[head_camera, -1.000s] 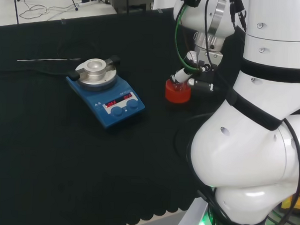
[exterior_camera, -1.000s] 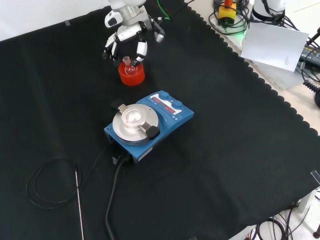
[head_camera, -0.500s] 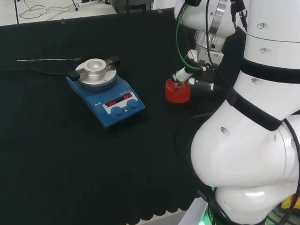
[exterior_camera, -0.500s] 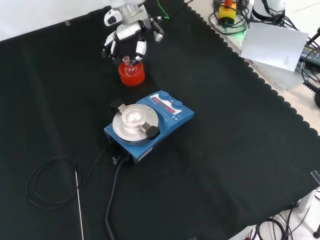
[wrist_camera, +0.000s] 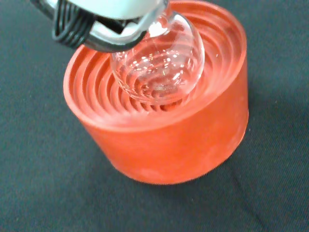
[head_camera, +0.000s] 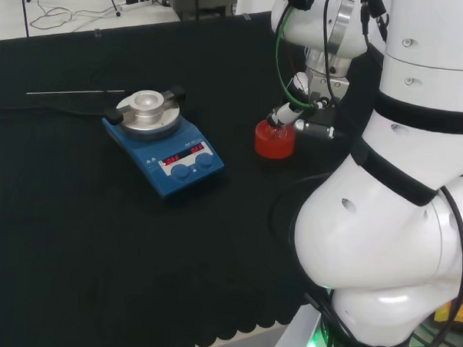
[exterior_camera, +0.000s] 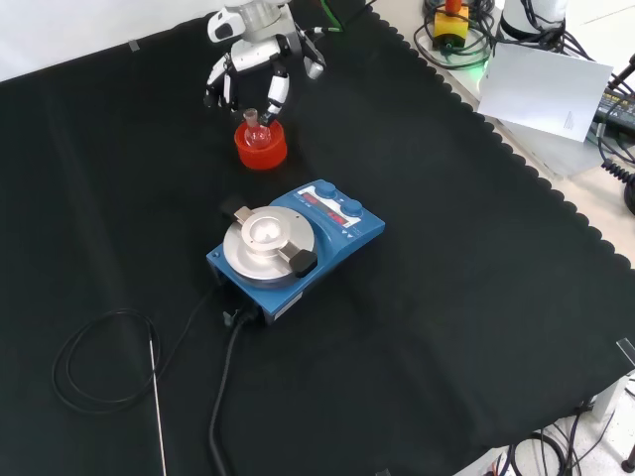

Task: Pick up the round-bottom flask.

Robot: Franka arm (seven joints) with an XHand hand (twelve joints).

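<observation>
The hand [exterior_camera: 253,74] hangs over the red ribbed stand [exterior_camera: 261,147] near the far edge of the tabletop [exterior_camera: 446,297] in the front view, its fingers [exterior_camera: 277,99] curled downward around the neck of the round-bottom flask [exterior_camera: 256,129]. In the wrist view, a finger is beside the flask's neck just above the bulb, but the hand is not yet grasping the flask. The clear flask [wrist_camera: 159,63] has its round bulb in the stepped hollow of the stand [wrist_camera: 164,130]; whether the bulb rests on the ribs or sits just clear of them cannot be told. The flask looks empty, showing only reflections of the red ribs through the glass.

In the head view the hand [head_camera: 299,115] reaches the stand [head_camera: 274,139] from the right, beside the arm's big white links, and the flask [head_camera: 274,128] shows as a faint glint at the stand's top.

Nearer the camera than the stand in the front view, and well apart from it, is a blue hotplate stirrer [exterior_camera: 296,246] with a round metal top plate. A black cable [exterior_camera: 223,397] runs from it toward the near edge of the cloth. To the left in that view a thin metal rod [exterior_camera: 156,402] lies on the cloth next to a loop of thin black cable [exterior_camera: 94,362]. In the head view the stirrer [head_camera: 162,141] lies left of the stand and the rod [head_camera: 75,93] lies beyond it.
</observation>
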